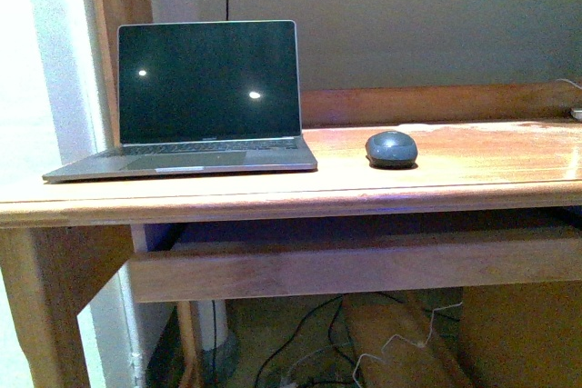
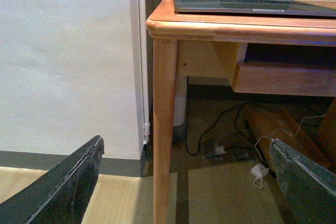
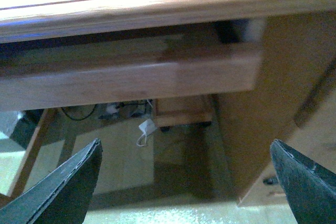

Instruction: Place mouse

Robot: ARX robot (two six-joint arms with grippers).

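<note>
Front view shows a wooden desk (image 1: 473, 165) with a glossy top and a raised back rail, filling most of the frame. On the desk's top, toward its left end, sits an open laptop (image 1: 195, 102), grey, its screen dark apart from two small bright reflections. The mouse (image 1: 392, 148), dark grey and domed, rests on the desk just to the right of the laptop, near it but not touching, with a thin shadow under its near edge. Under the desk runs a wooden crossbar (image 1: 364, 265), and on the floor below it lie tangled dark and white cables (image 1: 318, 356). Neither arm appears in this view.

From the left wrist view, the left gripper (image 2: 186, 182) hangs low in front of the desk's left leg (image 2: 164, 129), its two dark fingers (image 2: 68, 182) spread wide with nothing between them. The laptop's front edge shows above on the desk corner, and a white adapter (image 2: 259, 171) lies among the cables on the floor.

From the right wrist view, the right gripper (image 3: 184, 182) sits below the desk's front edge, fingers (image 3: 302, 179) likewise wide apart and empty, looking under the crossbar at the floor.
</note>
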